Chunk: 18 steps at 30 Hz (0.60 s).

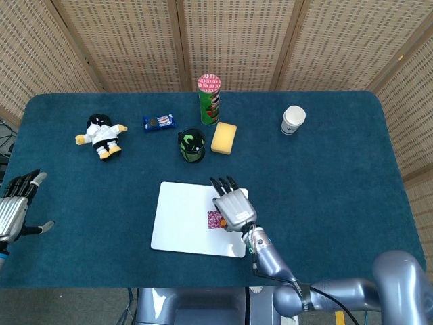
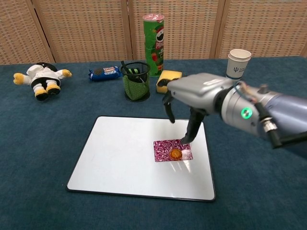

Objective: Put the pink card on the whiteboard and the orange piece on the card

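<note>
From above, my right hand, fingers spread and empty, hides part of the pink card and orange piece on the whiteboard.

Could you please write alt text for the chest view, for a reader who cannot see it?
A small orange piece lies on a pink card on a whiteboard, with the robot's right hand open just above it, holding nothing. Behind, on the blue table, stand a chips can, mesh cup, sponge and paper cup.
</note>
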Each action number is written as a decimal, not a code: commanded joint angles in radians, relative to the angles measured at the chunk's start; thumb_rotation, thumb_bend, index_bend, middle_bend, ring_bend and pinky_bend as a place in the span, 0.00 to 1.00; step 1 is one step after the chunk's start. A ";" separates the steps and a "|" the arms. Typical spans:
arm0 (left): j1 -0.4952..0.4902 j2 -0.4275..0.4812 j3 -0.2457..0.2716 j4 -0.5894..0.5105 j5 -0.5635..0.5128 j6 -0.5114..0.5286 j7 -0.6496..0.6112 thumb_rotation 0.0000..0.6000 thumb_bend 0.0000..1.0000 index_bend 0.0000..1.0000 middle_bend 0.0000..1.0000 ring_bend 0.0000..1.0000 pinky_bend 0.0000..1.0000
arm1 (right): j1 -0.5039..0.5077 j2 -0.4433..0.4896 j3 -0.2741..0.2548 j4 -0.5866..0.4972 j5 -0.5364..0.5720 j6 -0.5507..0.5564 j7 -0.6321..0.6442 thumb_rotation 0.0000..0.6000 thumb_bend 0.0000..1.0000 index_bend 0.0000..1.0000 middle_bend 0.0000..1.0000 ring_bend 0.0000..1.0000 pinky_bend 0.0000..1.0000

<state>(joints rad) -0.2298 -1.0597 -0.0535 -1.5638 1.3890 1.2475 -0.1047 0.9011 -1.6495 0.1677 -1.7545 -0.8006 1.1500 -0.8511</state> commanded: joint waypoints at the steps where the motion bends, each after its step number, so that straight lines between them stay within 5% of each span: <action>1: 0.002 0.002 0.003 0.000 0.008 0.004 -0.007 1.00 0.00 0.00 0.00 0.00 0.00 | -0.083 0.180 -0.024 -0.154 -0.120 0.087 0.065 1.00 0.00 0.50 0.00 0.00 0.00; 4: 0.004 0.002 0.006 0.002 0.017 0.010 -0.010 1.00 0.00 0.00 0.00 0.00 0.00 | -0.163 0.311 -0.067 -0.201 -0.229 0.122 0.179 1.00 0.00 0.41 0.00 0.00 0.00; 9: 0.009 -0.001 0.012 -0.002 0.032 0.023 -0.004 1.00 0.00 0.00 0.00 0.00 0.00 | -0.306 0.454 -0.154 -0.119 -0.426 0.201 0.421 1.00 0.00 0.04 0.00 0.00 0.00; 18: 0.039 -0.026 0.002 -0.004 0.029 0.102 0.079 1.00 0.00 0.00 0.00 0.00 0.00 | -0.538 0.465 -0.249 0.139 -0.605 0.427 0.597 1.00 0.00 0.00 0.00 0.00 0.00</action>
<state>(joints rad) -0.2005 -1.0744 -0.0464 -1.5694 1.4228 1.3292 -0.0488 0.4478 -1.1870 -0.0428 -1.6912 -1.3497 1.4925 -0.3199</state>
